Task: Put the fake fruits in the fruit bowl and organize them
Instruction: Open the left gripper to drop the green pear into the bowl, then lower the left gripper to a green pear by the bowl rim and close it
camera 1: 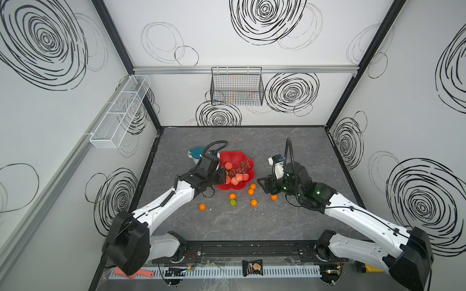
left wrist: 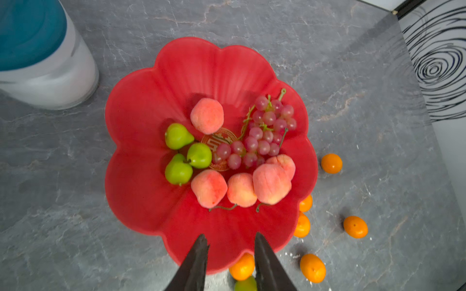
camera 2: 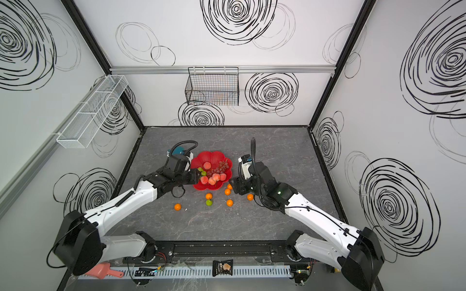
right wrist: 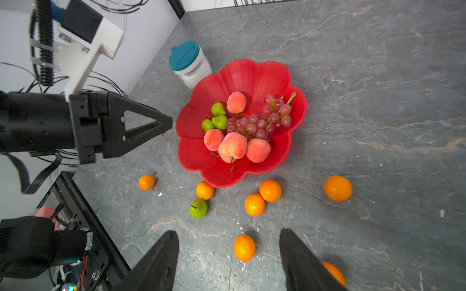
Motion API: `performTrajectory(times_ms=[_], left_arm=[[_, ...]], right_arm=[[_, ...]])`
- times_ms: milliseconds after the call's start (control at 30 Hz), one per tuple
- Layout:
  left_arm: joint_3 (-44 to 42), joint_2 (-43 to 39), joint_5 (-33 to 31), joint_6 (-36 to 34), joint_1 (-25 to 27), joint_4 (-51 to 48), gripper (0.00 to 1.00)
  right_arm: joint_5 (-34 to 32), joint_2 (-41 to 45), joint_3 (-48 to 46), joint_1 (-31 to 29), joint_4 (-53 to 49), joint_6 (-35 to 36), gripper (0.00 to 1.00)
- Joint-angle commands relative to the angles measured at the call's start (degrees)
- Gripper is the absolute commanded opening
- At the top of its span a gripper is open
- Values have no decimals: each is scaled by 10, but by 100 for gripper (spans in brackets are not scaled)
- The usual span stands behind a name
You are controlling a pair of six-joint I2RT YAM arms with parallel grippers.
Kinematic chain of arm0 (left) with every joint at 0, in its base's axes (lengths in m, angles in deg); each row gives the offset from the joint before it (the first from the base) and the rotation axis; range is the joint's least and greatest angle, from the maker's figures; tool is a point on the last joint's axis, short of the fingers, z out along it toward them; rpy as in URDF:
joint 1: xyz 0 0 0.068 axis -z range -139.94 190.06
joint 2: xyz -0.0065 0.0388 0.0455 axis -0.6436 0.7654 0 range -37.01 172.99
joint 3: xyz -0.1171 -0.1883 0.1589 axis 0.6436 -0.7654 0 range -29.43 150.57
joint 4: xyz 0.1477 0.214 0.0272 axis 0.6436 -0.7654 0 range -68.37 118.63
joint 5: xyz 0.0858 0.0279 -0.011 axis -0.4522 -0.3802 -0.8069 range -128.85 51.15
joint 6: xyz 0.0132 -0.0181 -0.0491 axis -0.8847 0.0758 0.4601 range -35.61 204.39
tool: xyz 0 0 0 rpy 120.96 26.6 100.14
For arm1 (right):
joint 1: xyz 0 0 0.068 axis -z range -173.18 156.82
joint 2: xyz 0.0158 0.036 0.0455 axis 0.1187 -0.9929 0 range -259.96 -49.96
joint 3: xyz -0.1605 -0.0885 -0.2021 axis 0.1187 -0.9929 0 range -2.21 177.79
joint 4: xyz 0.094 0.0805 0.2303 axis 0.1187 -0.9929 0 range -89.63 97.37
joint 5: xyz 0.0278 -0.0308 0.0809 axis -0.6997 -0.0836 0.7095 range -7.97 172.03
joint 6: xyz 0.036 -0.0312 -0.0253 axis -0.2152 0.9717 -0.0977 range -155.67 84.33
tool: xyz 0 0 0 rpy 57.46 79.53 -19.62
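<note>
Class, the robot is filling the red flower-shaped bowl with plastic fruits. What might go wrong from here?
1. The pink-red plastic peaches crowd the robot-facing side of the glossy red scalloped bowl; another fruit dropped there may knock one out.
2. A small round orange ball sits close against the bowl's rim; reaching for it risks bumping the bowl.
3. The right gripper is open near another orange ball, which may roll away when squeezed.

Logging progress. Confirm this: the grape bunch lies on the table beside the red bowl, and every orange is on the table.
One thing is wrong: the grape bunch lies inside the red bowl, as the left wrist view shows. Every orange is on the table.
</note>
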Motion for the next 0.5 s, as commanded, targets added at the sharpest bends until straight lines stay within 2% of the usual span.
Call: performTrajectory(times_ms=[0, 133, 300, 467], left_arm=[[-37, -40, -54, 10, 54, -8, 39], [-70, -60, -79, 21, 120, 9, 40], [-68, -30, -119, 35, 173, -6, 41], [-55, 17, -146, 48, 224, -6, 48]], right_arm=[[-21, -13, -2, -25, -1, -16, 67], [-18, -32, -8, -49, 8, -53, 67], [-45, -39, -32, -43, 6, -117, 67], [13, -35, -62, 0, 24, -148, 67]])
